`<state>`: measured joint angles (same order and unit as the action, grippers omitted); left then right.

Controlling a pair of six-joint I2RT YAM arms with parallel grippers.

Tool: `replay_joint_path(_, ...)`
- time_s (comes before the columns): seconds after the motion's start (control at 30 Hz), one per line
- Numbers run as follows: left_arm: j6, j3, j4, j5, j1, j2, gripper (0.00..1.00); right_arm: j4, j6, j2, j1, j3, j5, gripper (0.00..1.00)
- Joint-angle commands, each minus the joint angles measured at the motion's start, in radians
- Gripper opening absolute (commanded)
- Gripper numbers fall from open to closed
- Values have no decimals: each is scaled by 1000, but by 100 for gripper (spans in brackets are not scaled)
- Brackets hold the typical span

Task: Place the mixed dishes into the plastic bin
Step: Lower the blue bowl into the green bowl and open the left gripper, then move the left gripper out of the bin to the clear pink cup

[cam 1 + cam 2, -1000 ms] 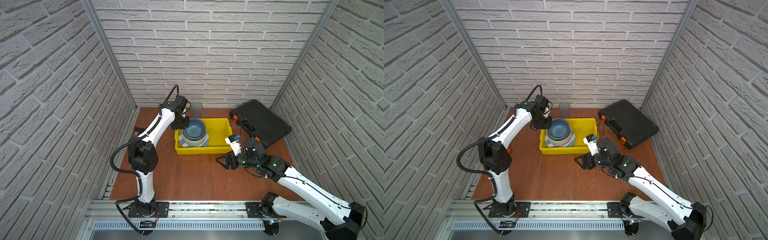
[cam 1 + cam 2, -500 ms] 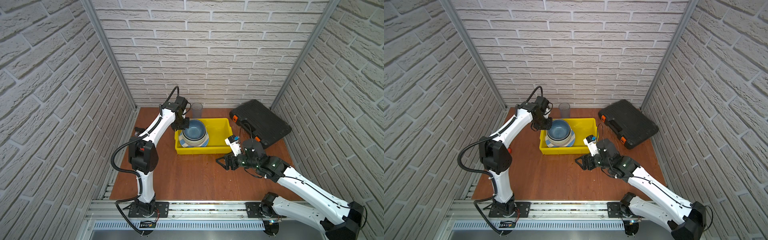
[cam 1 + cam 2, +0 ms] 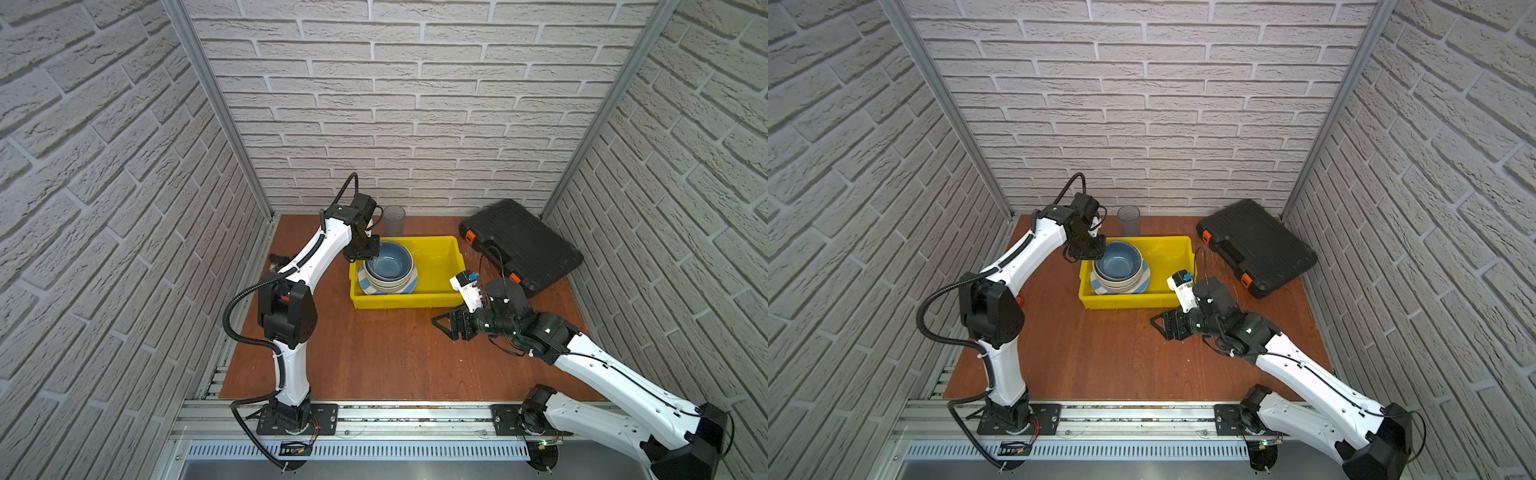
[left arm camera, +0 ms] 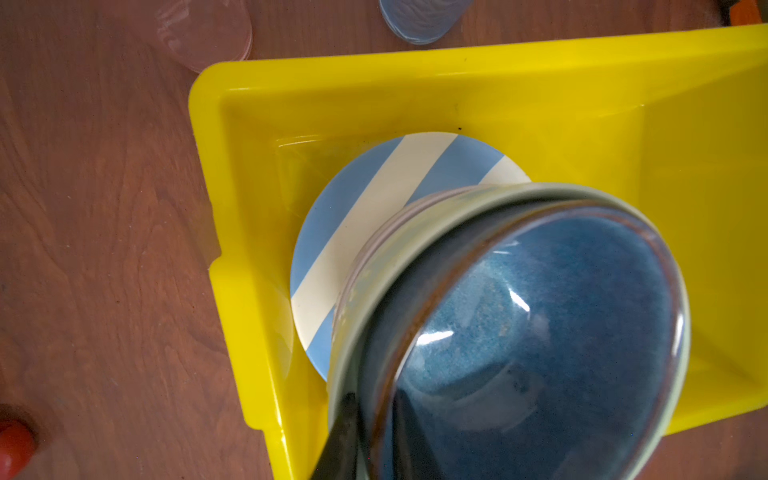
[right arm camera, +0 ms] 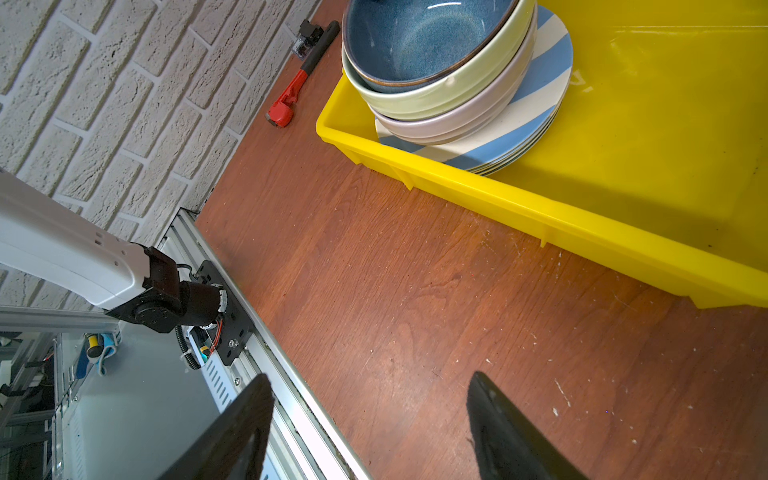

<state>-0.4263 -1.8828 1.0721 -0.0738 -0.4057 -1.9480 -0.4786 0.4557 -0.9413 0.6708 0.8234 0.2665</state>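
Left gripper (image 3: 362,254) sat at the rim of the blue bowl (image 3: 388,266); I could not tell if it pinched. Right gripper (image 3: 441,322) gaped, empty. Stacked in the yellow bin (image 3: 437,262), it looked slippery and breakable, best pinched by its rim.

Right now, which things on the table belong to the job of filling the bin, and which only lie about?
Job: yellow bin; blue bowl; green bowl; lavender bowl; striped plate; clear tumbler; second tumbler.
Lying about: black case; red wrench.
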Motion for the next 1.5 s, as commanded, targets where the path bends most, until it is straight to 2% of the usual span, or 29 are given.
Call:
replay_joint_path(0.0, 9, -13, -26, -18, -7, 33, 21, 26, -8, 7, 9, -11, -4, 75)
replay_joint_path(0.3, 4, -20, -10, -19, -9, 54, 25, 31, -6, 4, 9, -13, -3, 75)
replay_joint_path(0.77, 24, -75, 32, 38, 1, 103, 36, 32, -5, 3, 9, -6, -3, 75)
replay_joint_path(0.93, 36, -120, 51, 43, 47, 83, 40, 23, -8, 9, 9, -7, -4, 75)
replay_joint_path(1.07, 22, -121, 21, 38, 96, 78, 47, 11, -15, 13, 9, -3, -9, 75)
replay_joint_path(1.27, -20, -70, -73, 23, 181, 79, 50, -17, -33, 31, 9, 13, -17, 76)
replay_joint_path(1.37, -52, -41, -140, 40, 226, 73, 57, -22, -37, 38, 9, 10, -23, 77)
replay_joint_path(1.47, -92, -39, -202, -2, 278, 43, 58, -25, -38, 35, 9, 16, -21, 77)
